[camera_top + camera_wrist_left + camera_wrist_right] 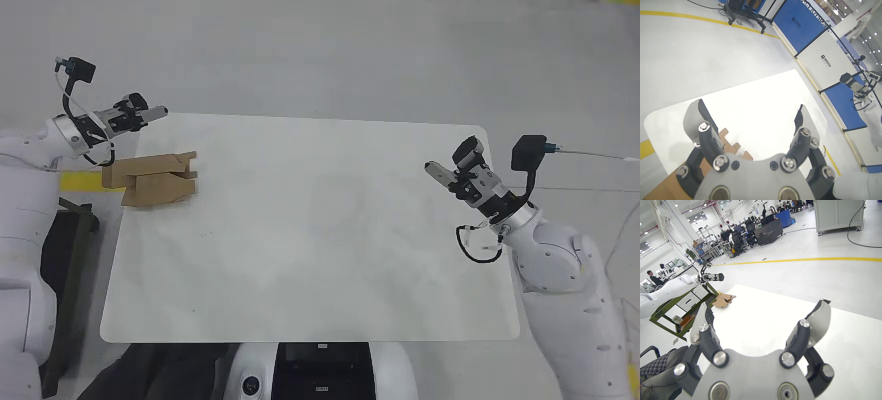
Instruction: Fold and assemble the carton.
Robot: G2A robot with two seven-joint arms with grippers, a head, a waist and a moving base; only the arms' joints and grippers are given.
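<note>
Brown cardboard carton (155,180) lies flattened at the white counter's (320,250) far left edge. The left claw (157,110) hangs near it, released and empty. The right claw (432,169) is also released, well apart.

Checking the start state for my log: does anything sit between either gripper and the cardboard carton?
Nothing visible does. The carton lies flat at a corner of the table, near the open left gripper. Only bare table surface separates it from the open right gripper at the opposite side.
</note>
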